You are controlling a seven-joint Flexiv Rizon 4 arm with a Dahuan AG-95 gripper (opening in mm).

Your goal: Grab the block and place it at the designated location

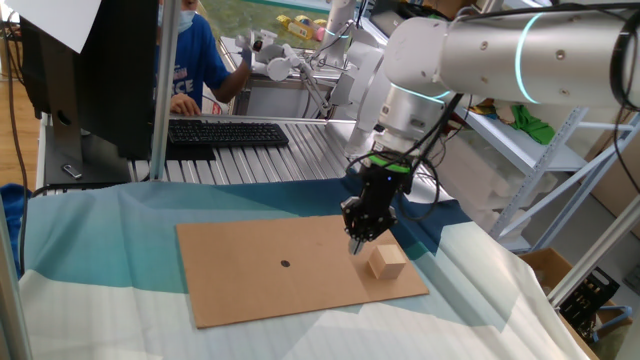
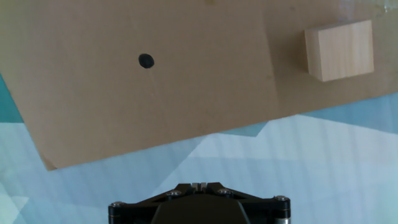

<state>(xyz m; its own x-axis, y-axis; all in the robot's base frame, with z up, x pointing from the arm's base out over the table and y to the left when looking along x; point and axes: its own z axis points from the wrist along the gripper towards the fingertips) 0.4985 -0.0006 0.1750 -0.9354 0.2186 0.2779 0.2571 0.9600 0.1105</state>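
The block [image 1: 385,262] is a plain light-tan wooden cube lying on the right end of the brown cardboard sheet [image 1: 250,285]. It also shows in the hand view [image 2: 339,50] at the upper right. The designated location [image 1: 285,265] is a small dark dot near the sheet's middle, seen in the hand view [image 2: 145,60] at the upper left. My gripper [image 1: 357,243] hangs well above the table, away from the block to its left and front, not touching it. In the hand view its fingertips [image 2: 199,185] meet with nothing between them.
The cardboard lies on a blue and white cloth [image 1: 100,260]. Behind it are a black keyboard [image 1: 225,133], a monitor [image 1: 90,80] and a person in blue [image 1: 190,60]. A metal post [image 1: 160,90] stands at the back left and shelving [image 1: 560,150] at the right.
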